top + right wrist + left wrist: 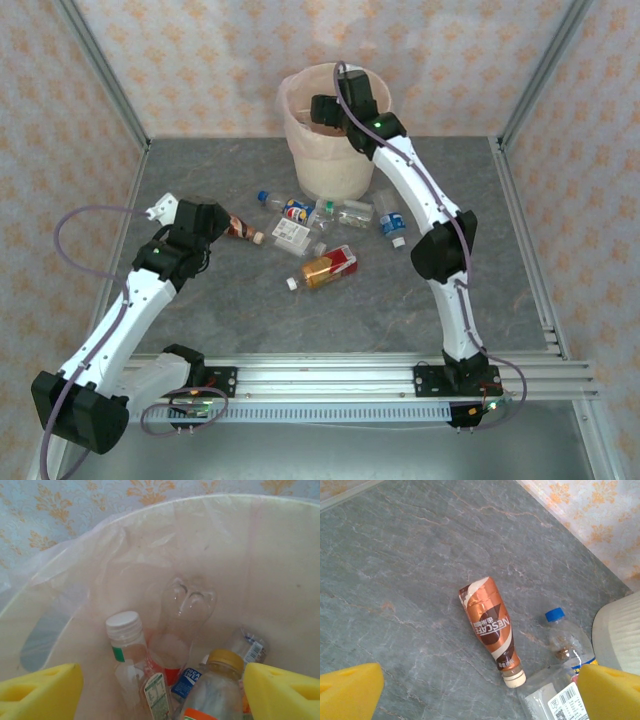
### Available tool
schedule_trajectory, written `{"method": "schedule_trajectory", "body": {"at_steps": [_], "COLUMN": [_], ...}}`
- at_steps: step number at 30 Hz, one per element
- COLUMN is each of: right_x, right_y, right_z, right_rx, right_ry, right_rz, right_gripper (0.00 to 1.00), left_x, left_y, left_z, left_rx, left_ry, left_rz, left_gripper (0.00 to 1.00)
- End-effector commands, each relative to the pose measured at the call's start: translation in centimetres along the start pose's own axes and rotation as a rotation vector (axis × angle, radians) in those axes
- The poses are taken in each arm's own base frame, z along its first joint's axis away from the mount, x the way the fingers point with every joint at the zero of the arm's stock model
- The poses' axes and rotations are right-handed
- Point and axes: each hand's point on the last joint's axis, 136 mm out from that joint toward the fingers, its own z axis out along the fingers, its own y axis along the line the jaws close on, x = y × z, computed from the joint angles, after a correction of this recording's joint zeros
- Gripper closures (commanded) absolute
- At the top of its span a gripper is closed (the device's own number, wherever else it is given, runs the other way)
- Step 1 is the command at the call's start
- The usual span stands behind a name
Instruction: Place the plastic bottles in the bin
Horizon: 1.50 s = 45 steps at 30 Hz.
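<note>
Though inverted, bottle (490, 625) seemingly reads NESCAFE.

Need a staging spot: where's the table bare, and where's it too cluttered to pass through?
Bare: the wide strip of table between the orange-labelled bottle and the front rail; the stretch from the right arm to the right frame; the far-left corner beside the bin. Crowded: just in front of the bin, from the brown coffee bottle to the rightmost bottle.

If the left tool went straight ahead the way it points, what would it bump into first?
Most likely the brown coffee bottle lying on the table. It sits right ahead of the open left tool. How far away it is, I can't tell.
</note>
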Motion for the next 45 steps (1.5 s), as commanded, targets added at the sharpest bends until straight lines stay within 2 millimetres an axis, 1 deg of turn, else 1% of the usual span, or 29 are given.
{"method": "schedule_trajectory", "body": {"at_steps": [1, 7, 13, 15, 19, 20, 23, 24, 25, 26, 28, 30, 33, 36, 37, 40, 45], "right_x": [-3.5, -4.9, -6.2, -6.7, -6.8, -6.5, -5.0, -4.4, -3.2, -2.7, -0.7, 1.0, 2.6, 4.1, 4.7, 5.0, 5.4], "right_y": [0.3, 1.4, 2.4, 2.4, 2.1, 1.9, 0.9, 0.4, -0.2, -0.6, -1.9, -2.7, -4.0, -4.3, -4.4, -4.7, -5.3], "right_z": [-4.1, -7.1, -11.3, -12.7, -15.7, -16.2, -18.0, -18.5, -18.5, -19.1, -19.5, -19.9, -20.8, -21.2, -21.0, -22.2, -22.9], "right_rx": [-0.018, -0.094, -0.193, -0.215, -0.247, -0.249, -0.245, -0.24, -0.229, -0.222, -0.197, -0.192, -0.174, -0.184, -0.181, -0.181, -0.153], "right_ry": [-0.08, -0.118, -0.206, -0.255, -0.338, -0.345, -0.357, -0.358, -0.343, -0.346, -0.334, -0.324, -0.327, -0.299, -0.283, -0.27, -0.249], "right_rz": [0.019, 0.022, -0.008, -0.023, -0.054, -0.055, -0.05, -0.043, -0.035, -0.024, 0.012, 0.029, 0.087, 0.106, 0.108, 0.101, 0.075], "right_gripper": [0.15, 0.13, 0.08, 0.07, 0.02, 0.0, 0.01, 0.01, 0.01, 0.01, 0.01, 0.01, 0.01, 0.01, 0.01, 0.01, 0.01], "left_x": [0.1, 0.9, 1.7, 2.0, 1.7, 1.6, 1.4, 1.2, 1.0, 1.0, 0.7, 0.3, 0.1, 0.4, 0.7, 1.7, 2.1], "left_y": [0.2, 0.6, 0.9, 0.9, 0.5, 0.6, 0.8, 0.7, 0.6, 0.4, 0.1, -0.5, -1.0, -1.1, -1.3, -2.1, -2.6], "left_z": [0.1, 1.1, 3.4, 4.1, 5.1, 5.4, 6.4, 6.7, 7.0, 7.3, 8.0, 8.6, 9.9, 11.5, 12.1, 13.9, 16.7], "left_rx": [0.005, -0.013, -0.039, -0.051, -0.072, -0.083, -0.117, -0.126, -0.131, -0.131, -0.143, -0.155, -0.189, -0.222, -0.227, -0.218, -0.226], "left_ry": [0.001, 0.017, 0.088, 0.107, 0.112, 0.109, 0.113, 0.114, 0.114, 0.116, 0.114, 0.114, 0.115, 0.121, 0.131, 0.166, 0.178], "left_rz": [-0.006, -0.001, -0.012, -0.008, 0.015, 0.015, 0.012, 0.011, 0.008, 0.009, 0.016, 0.024, 0.036, 0.035, 0.034, 0.026, -0.035], "left_gripper": [0.0, 0.0, 0.0, 0.0, 0.0, 0.0, 0.0, 0.0, 0.0, 0.0, 0.0, 0.0, 0.0, 0.0, 0.0, 0.0, 0.0]}}
